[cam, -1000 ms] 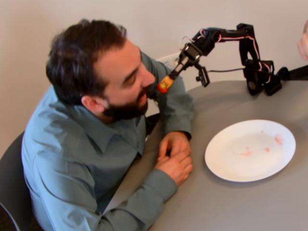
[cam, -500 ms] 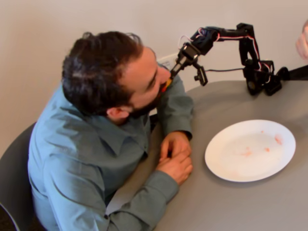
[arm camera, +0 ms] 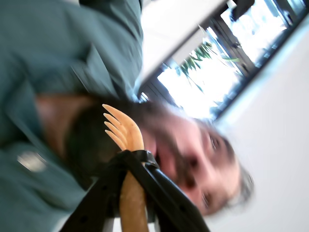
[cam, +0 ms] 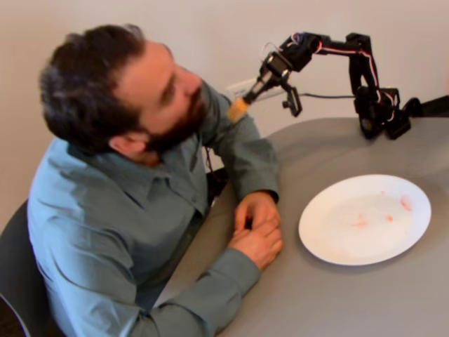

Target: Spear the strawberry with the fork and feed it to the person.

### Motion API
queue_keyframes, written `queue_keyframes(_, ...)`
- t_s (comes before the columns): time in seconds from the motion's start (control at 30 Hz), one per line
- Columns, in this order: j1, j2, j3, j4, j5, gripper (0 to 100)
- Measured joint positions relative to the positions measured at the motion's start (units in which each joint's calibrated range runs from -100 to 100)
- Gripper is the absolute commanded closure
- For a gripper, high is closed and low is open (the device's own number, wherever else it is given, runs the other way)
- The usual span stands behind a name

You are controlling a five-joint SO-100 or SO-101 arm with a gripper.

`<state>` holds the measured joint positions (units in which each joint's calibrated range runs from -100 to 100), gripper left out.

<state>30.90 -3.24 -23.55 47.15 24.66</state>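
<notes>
The person (cam: 140, 105), a bearded man in a grey-green shirt, sits at the left of the fixed view with his head tilted back from the fork. My gripper (cam: 258, 86) is shut on the orange-yellow fork (cam: 239, 109), which points down-left toward his chin with a small gap between. In the wrist view the fork (arm camera: 124, 131) shows bare tines in front of the person's blurred face (arm camera: 193, 159), and my gripper (arm camera: 133, 162) clamps its handle. The strawberry is not in view; nothing red sits on the tines.
A white plate (cam: 330, 239) with faint pink-red smears lies on the grey table (cam: 351, 302) at the right. The man's clasped hands (cam: 257, 228) rest at the table edge left of the plate. My arm's base (cam: 379, 112) stands at the back right.
A red piece sat on the fork tip a second ago. The man leaned in over the tip, then pulled his head back; the tines are now bare and the fork sits slightly higher.
</notes>
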Motion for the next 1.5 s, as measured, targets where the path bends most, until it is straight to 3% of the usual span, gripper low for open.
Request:
queue_keyframes(0.1,-2.85,0.0,0.0,15.27,-6.78,99)
queue_keyframes(0.2,-9.14,0.08,3.17,21.79,-14.75,99)
queue_keyframes(0.33,-16.6,-4.8,5.89,22.22,-19.71,99)
queue_keyframes(0.4,-24.07,-16.43,10.33,22.74,-21.53,99)
queue_keyframes(0.47,-24.23,-22.25,14.95,22.57,-21.69,99)
queue_keyframes(0.5,-24.57,-31.94,29.53,18.62,-21.58,99)
queue_keyframes(0.53,-24.15,-32.95,31.79,17.67,-21.58,99)
queue_keyframes(0.77,-18.95,-56.3,92.84,-29.09,-18.4,99)
queue_keyframes(0.93,-18.95,-57.48,108.33,-43.84,-17.62,99)
queue_keyframes(1.1,-19.62,-57.4,116.85,-51.65,-17.67,99)
queue_keyframes(1.5,-22.05,-57.4,120.11,-52.34,-20.28,99)
